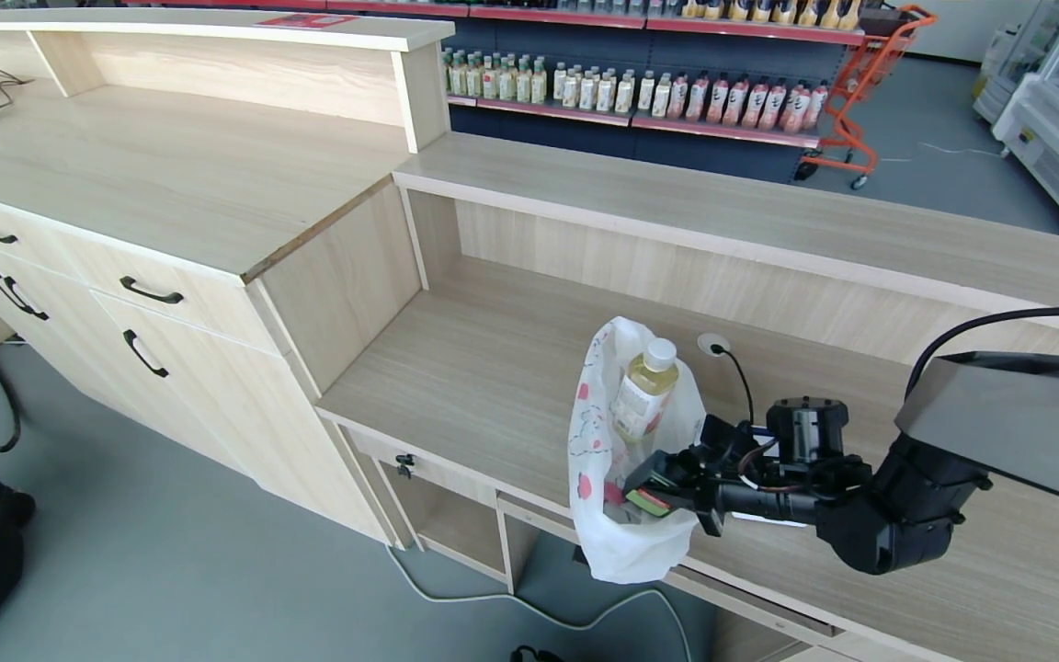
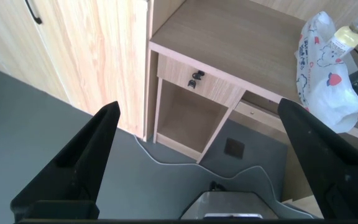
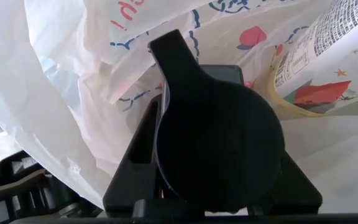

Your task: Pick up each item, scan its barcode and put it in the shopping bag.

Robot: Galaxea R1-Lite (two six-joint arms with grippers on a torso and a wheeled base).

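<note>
Bright, even indoor light; soft shadows

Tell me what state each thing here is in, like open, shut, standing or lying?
shopping bag: open at the top, standing at the front edge of the counter.
bottle: standing inside the bag, a little tilted, cap on.
left gripper: open, holding nothing.
right gripper: at the bag's mouth; partly closed, holding an item.
drawers: shut.
</note>
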